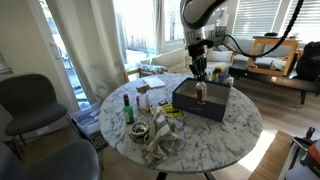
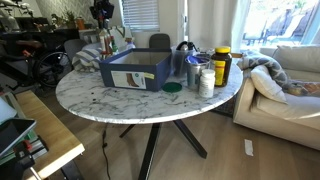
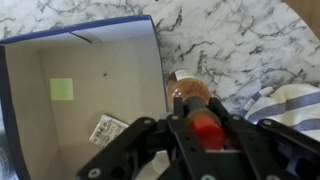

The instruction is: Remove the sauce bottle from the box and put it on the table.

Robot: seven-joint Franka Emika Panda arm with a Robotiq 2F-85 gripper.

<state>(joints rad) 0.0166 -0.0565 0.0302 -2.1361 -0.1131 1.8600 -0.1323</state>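
One downward claw [image 1: 200,78] around sauce bottle [image 1: 201,94]

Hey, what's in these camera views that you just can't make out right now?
Base of the sauce bottle: in the wrist view its own body and the gripper cover it, so contact with the table is unclear.
Same bottle in an exterior view: it shows only small behind the box.
Paper slip in the box: print blurred, wrist view.
Label on the sauce bottle: too small in an exterior view.
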